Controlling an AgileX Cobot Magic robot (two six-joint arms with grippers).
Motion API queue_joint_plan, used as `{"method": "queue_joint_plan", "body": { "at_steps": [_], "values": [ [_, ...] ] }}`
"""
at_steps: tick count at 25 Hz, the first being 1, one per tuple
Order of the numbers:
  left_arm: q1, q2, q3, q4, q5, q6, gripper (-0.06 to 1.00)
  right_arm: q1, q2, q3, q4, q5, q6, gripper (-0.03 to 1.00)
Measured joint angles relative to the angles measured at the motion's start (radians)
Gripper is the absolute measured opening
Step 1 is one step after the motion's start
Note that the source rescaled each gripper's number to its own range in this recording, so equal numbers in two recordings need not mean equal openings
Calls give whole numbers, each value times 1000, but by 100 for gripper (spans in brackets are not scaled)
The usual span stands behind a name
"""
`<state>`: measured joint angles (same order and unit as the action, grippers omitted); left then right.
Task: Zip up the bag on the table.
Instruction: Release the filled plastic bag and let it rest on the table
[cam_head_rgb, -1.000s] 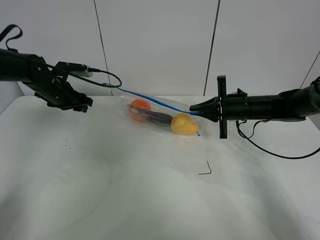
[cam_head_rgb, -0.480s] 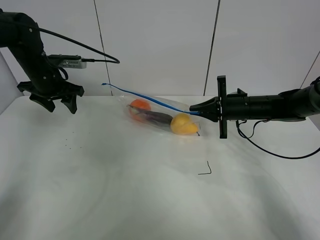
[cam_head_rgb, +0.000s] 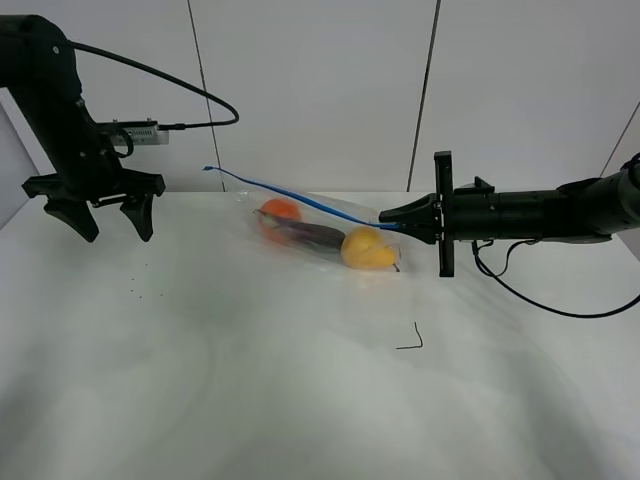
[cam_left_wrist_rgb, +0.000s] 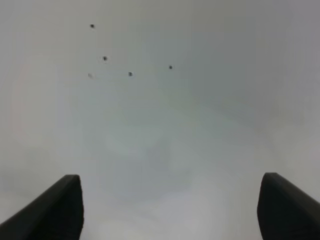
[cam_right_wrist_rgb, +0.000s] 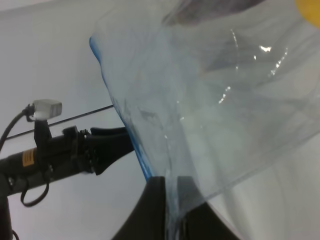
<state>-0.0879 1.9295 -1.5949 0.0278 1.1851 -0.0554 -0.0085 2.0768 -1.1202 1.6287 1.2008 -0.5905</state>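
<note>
The clear bag (cam_head_rgb: 315, 232) lies at the back middle of the white table (cam_head_rgb: 300, 380), holding orange, purple and yellow produce. Its blue zip strip (cam_head_rgb: 290, 195) runs lifted from upper left down to my right gripper (cam_head_rgb: 392, 224). My right gripper is shut on the bag's right corner at the strip; the right wrist view shows the clear plastic (cam_right_wrist_rgb: 215, 90) and blue strip (cam_right_wrist_rgb: 127, 130) pinched between its fingers (cam_right_wrist_rgb: 150, 210). My left gripper (cam_head_rgb: 97, 218) hangs open and empty above the table's far left, well apart from the bag. The left wrist view shows only its open fingertips (cam_left_wrist_rgb: 60, 205) over bare table.
A small black hooked mark (cam_head_rgb: 412, 340) lies on the table in front of the bag. Dark specks (cam_head_rgb: 140, 292) (cam_left_wrist_rgb: 117, 60) dot the table below the left gripper. A black cable (cam_head_rgb: 190, 85) arcs from the left arm.
My left arm has let go of the strip's left end, swung away to the left and now points down, open. The bag and right gripper have not moved.
</note>
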Motion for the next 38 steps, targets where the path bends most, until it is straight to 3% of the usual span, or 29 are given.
{"method": "queue_joint_plan", "body": {
  "at_steps": [6,21,26,32,38],
  "values": [
    [0,-146,164,5,0,-1,100,0,0,0,0,0,0,0],
    [0,-771,766,4,-1,21,100,0,0,0,0,0,-3,0],
    [0,-991,935,4,-85,22,100,0,0,0,0,0,-3,0],
    [0,-1222,1079,4,-115,33,100,0,0,0,0,0,-3,0],
    [0,-1390,1093,4,-125,44,100,0,0,0,0,0,-3,0]
  ]
}}
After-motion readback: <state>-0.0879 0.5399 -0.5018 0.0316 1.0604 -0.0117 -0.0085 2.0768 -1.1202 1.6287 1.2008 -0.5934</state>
